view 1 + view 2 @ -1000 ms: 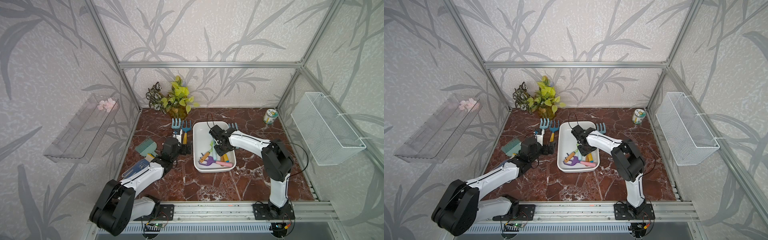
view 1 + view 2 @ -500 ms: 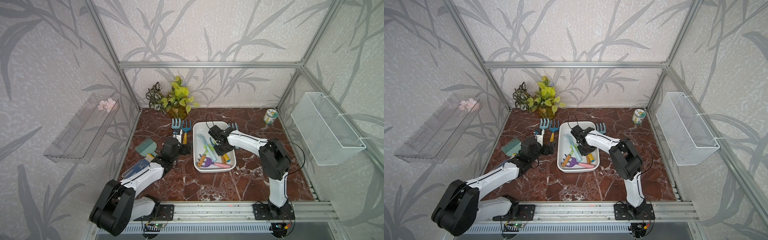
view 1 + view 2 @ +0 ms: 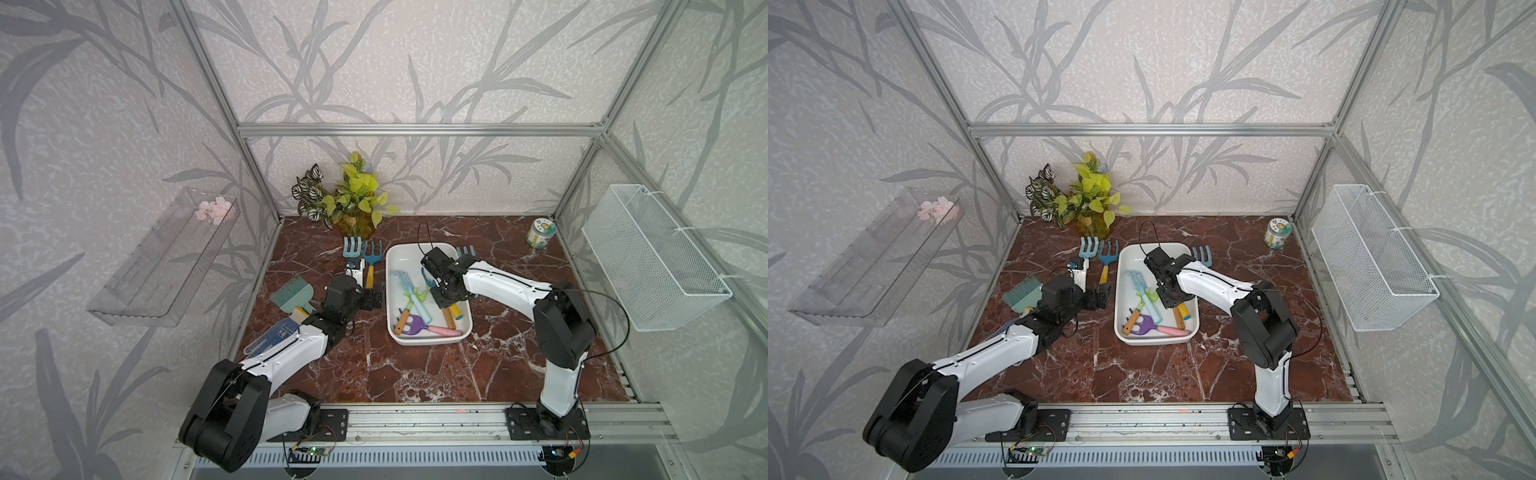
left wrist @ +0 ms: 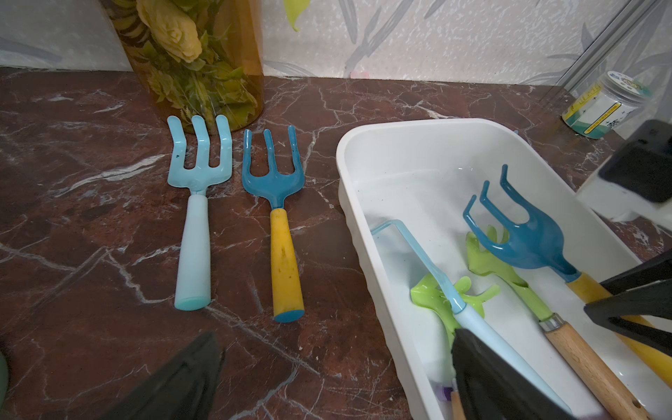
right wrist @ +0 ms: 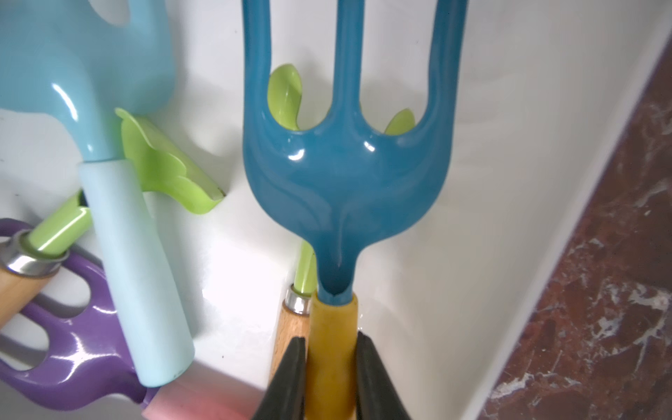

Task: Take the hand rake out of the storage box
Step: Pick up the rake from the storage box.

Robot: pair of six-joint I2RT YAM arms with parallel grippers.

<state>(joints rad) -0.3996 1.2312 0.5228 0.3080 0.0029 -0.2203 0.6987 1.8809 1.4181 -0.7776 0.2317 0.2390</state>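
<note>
Hand rake (image 5: 345,174), dark blue head, yellow handle: inside storage box (image 5: 509,182), right side, tines toward far end.
Clamped on yellow handle just behind head by right pincer (image 5: 331,349); left pincer (image 3: 372,298) spread wide, empty, over bench (image 3: 415,365) just left of box. Best lifted straight up and level until clear of rim; green tool (image 5: 283,94) under tines and wooden handle (image 5: 291,331) alongside likely to snag if swung early.
</note>
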